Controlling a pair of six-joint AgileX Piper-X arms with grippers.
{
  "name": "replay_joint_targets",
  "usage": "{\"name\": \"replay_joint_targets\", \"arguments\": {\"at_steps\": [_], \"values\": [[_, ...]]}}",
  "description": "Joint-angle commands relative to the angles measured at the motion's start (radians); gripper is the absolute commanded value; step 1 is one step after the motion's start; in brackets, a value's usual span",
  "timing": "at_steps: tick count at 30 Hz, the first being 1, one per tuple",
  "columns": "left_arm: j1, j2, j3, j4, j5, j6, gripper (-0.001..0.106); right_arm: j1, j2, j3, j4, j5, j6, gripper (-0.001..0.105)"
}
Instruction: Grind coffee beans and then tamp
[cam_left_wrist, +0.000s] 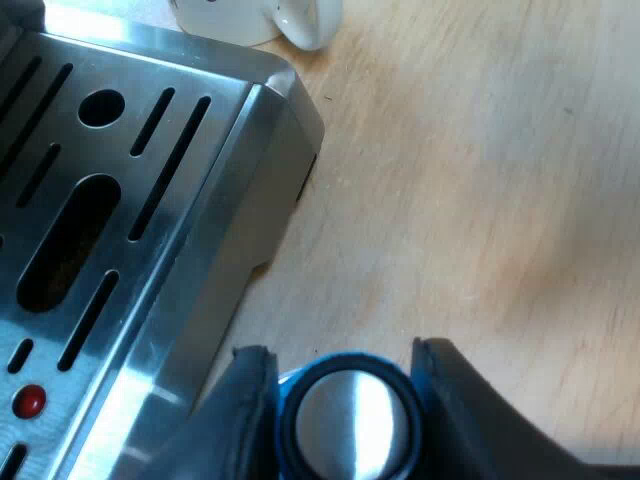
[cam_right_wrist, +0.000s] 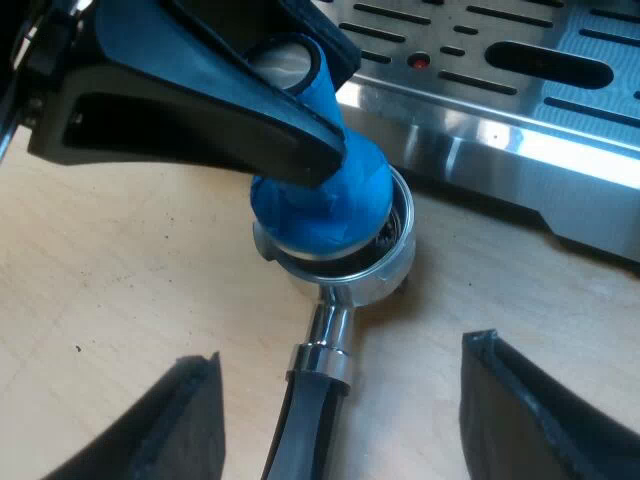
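The blue tamper with a shiny metal top sits between my left gripper's black fingers, which are shut on it. In the right wrist view the tamper is pressed, slightly tilted, into the basket of the metal holder, with the left gripper clamped on its upper part. The holder lies on the wooden table by the machine's front, and its dark handle points toward my right gripper. That gripper is open, a finger on each side of the handle without touching it.
The espresso machine's slotted steel drip tray lies close beside the holder, with a small red dot on it. A white mug stands by the tray's far corner. Bare wooden table stretches away from the tray.
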Motion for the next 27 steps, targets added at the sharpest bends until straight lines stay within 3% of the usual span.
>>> {"name": "replay_joint_targets", "arguments": {"at_steps": [1, 14, 27], "values": [[-0.004, -0.001, 0.011, -0.047, -0.008, 0.009, 0.013, -0.002, -0.007, 0.001, -0.008, -0.007, -0.013, 0.054], [0.001, -0.001, 0.134, -0.142, -0.013, 0.009, 0.013, -0.002, -0.007, 0.001, -0.008, -0.007, -0.013, 0.054], [0.001, -0.001, 0.141, -0.231, -0.013, -0.003, 0.013, -0.002, -0.007, 0.001, -0.008, -0.007, -0.013, 0.054]]}}
